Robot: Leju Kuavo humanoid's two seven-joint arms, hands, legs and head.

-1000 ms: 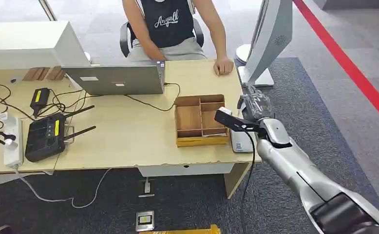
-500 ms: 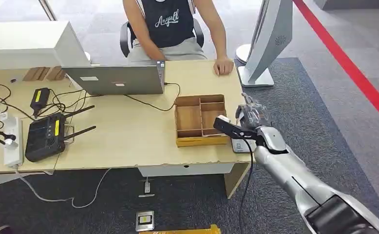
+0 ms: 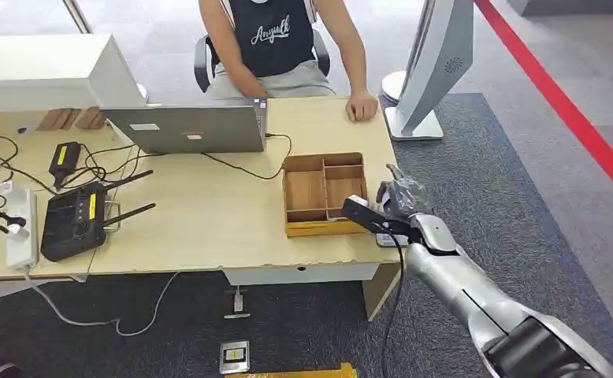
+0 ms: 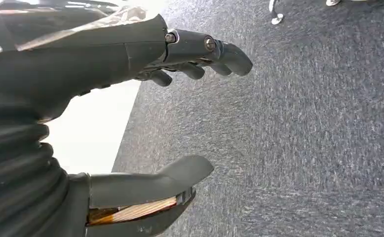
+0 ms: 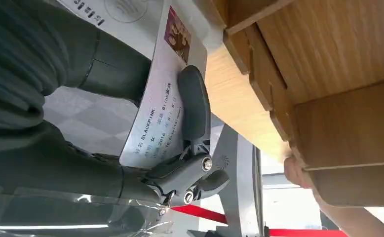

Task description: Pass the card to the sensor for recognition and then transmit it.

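Plastic card (image 5: pixel 163 106), thin and stiff, printed w/ text and a small photo: judged light, slick-faced, prone to slide out if the pinch loosens; best held by the flat faces near one short end, leaving the rest free for the reader.

Left to right on the desk (image 3: pixel 209 228) in head view: power strip and cables at the left edge, black controller (image 3: pixel 72 221), laptop (image 3: pixel 185 126) toward the far edge w/ a person seated behind it, wooden tray (image 3: pixel 323 197) near the right edge, then the right hand (image 3: pixel 402 201) over the front right corner. A white flat device (image 3: pixel 388 239), prob. the sensor, lies just beside the tray under that hand.

Right wrist view gives what head view can't: right hand pinches the card, thumb (image 5: pixel 194 106) pressed on its printed face, fingers behind, card just beside the tray wall and above the white device.

Left wrist view: left hand (image 4: pixel 180 108) hangs over grey carpet, fingers spread from thumb, holding nothing.
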